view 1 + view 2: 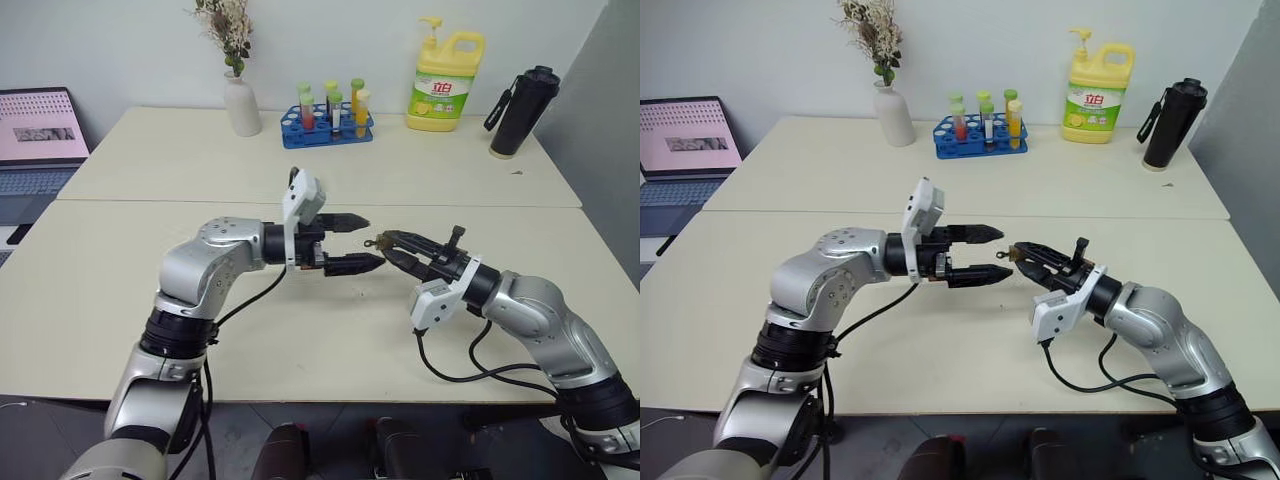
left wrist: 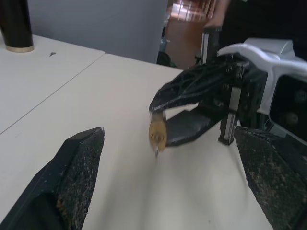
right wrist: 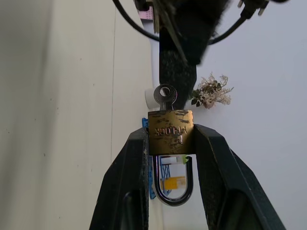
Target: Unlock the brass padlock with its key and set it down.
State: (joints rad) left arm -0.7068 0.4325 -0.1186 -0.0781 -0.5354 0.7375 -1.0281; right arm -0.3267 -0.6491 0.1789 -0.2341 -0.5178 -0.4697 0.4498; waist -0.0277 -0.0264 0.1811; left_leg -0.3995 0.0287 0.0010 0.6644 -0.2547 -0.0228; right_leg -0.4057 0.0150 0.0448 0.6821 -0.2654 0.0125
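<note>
A: Starting at the left, what is the left tool (image 1: 362, 243) doing?

B: Its 2 fingers are spread wide and grip nothing. They hang above the desk (image 1: 300, 330), either side of the key's head.

A: And to its right?

B: The right tool (image 3: 170, 143) pinches the brass padlock (image 3: 170, 132) by its body, in mid-air over the middle of the desk. The key (image 3: 165, 98) sits in the keyhole, head pointing at the left tool.

A: How far along is it?

B: The key is in. The shackle looks still seated, though I cannot be sure. I judge that turning the key, or confirming the release, and setting the lock down remain.
</note>
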